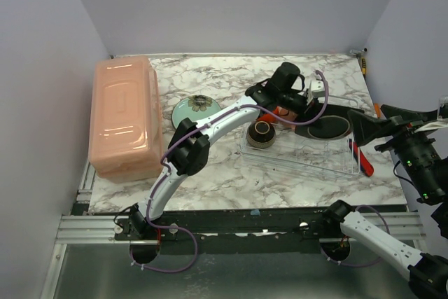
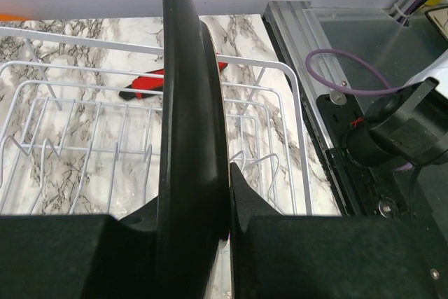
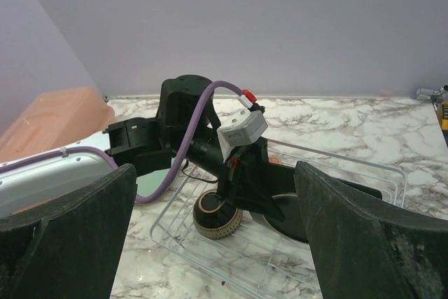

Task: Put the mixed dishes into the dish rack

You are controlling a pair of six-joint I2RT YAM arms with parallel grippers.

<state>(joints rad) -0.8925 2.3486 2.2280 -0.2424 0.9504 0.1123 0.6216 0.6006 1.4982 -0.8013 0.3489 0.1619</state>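
Cut off: we see only a small part of the orange bowl (image 1: pixel 283 111), because the left arm covers it.
Hard to make out: the dark dish (image 2: pixel 185 89) shows edge-on in the left wrist view, so we cannot name its kind. The red and black thing (image 2: pixel 150 85) beyond the rack is also unclear.
Left end effector (image 2: pixel 199 208): clenched on the dark dish, over the wire grid of the dish rack (image 1: pixel 308 159). We cannot tell if the dish touches the grid.
Right end effector (image 3: pixel 215 169): released, fingers wide apart, grasping nothing.
Brown bowl (image 1: pixel 261 133): inside the rack, at its left end.
Teal plate (image 1: pixel 194 108): on the bench (image 1: pixel 224 173), between the rack and the salmon tub (image 1: pixel 124 117).
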